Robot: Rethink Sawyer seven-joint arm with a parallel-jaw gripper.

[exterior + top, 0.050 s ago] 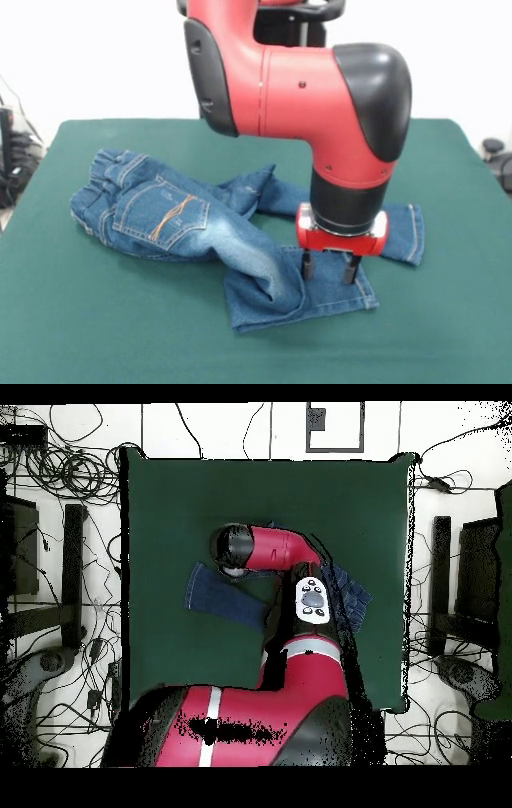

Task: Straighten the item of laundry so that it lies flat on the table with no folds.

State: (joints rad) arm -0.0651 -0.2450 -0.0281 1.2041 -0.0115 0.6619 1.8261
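The table [72, 336] is seen whole only from overhead, where the arm [290, 549] hides most of the jeans [172, 220], leaving one leg and the waist end exposed. In the front view the jeans are shown crumpled mid-table, waistband left, legs crossed and folded. The gripper [327, 267] is parted, its fingertips [307, 267] set down on the near leg's hem, nothing clasped.

- Arm [320, 88]: red and black, bent at the elbow, wrist pointing straight down over the jeans [184, 216].
- Gripper [327, 268]: two dark fingers spread apart, tips at the hemmed leg lying nearest the camera.
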